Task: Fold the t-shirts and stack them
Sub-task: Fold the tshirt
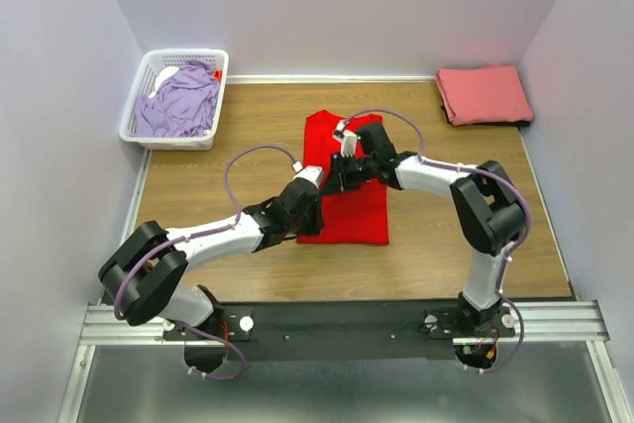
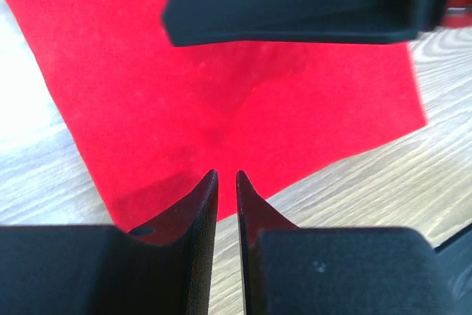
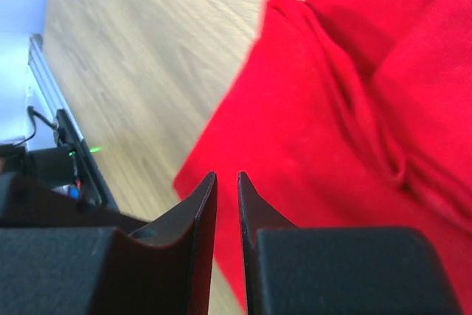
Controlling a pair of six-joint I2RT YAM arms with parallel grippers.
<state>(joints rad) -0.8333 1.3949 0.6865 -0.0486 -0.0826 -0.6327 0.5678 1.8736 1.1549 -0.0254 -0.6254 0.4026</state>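
A bright red t-shirt (image 1: 347, 207) lies folded into a long strip in the middle of the table. Both grippers hover over its left half, close together. My left gripper (image 1: 319, 185) points at the cloth near its edge (image 2: 243, 101); its jaws (image 2: 227, 175) stand a narrow slit apart with nothing between them. My right gripper (image 1: 336, 181) faces it, also a narrow slit apart (image 3: 227, 176) and empty, above the red cloth (image 3: 324, 130) with its folds. A salmon-pink t-shirt (image 1: 483, 94) lies folded at the back right. A lavender t-shirt (image 1: 181, 101) is crumpled in the basket.
The white lattice basket (image 1: 134, 124) stands at the back left corner. Grey walls close in the left, back and right of the wooden table (image 1: 248, 126). The right arm's black body (image 2: 295, 1) hangs close in front of the left wrist camera.
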